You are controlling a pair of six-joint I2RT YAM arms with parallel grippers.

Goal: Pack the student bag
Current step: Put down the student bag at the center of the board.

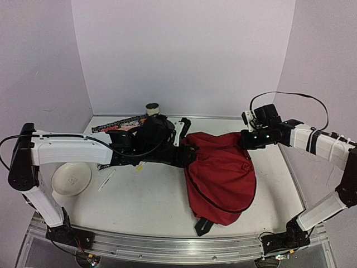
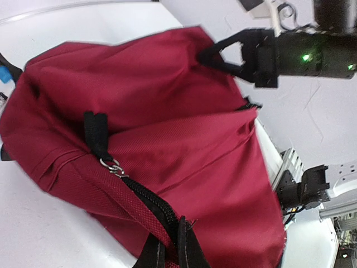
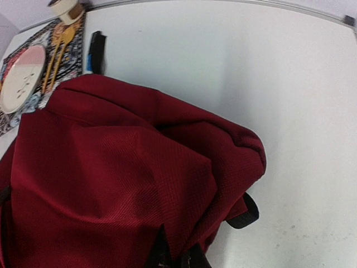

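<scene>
Bag: dark-red soft fabric backpack [image 1: 223,178], slumped flat on the white tabletop [image 1: 156,195], right of centre, stretched between the 2 arms; black strap end poking out at the near edge.
Left gripper: left gripper [image 2: 170,252] clamped tight on the backpack's black zipper edge at the bag's left side, zipper teeth running straight in between the fingers.
Right gripper: right gripper [image 2: 205,56] nipping a fold of red cloth at the far right corner, fabric rising to a peak there.
Zipper: silver ring pulls [image 2: 113,166] dangling under a black webbing loop [image 2: 96,134] on the seam, apart from the left fingers.
Right wrist view: fingertips [image 3: 162,254] buried in red fabric at the bottom edge; black strap loop [image 3: 245,215] curling out onto the table.
Far left corner: patterned placemat [image 1: 117,124] with a beige cup just beyond it; on the mat, a pink-and-white plate [image 3: 22,78] and pale wooden utensils [image 3: 56,53]; black marker [image 3: 96,50] just past the backpack's far edge.
Near left: white round dish [image 1: 71,178] below the left arm, thin white pen [image 1: 107,180] near it, not touching.
</scene>
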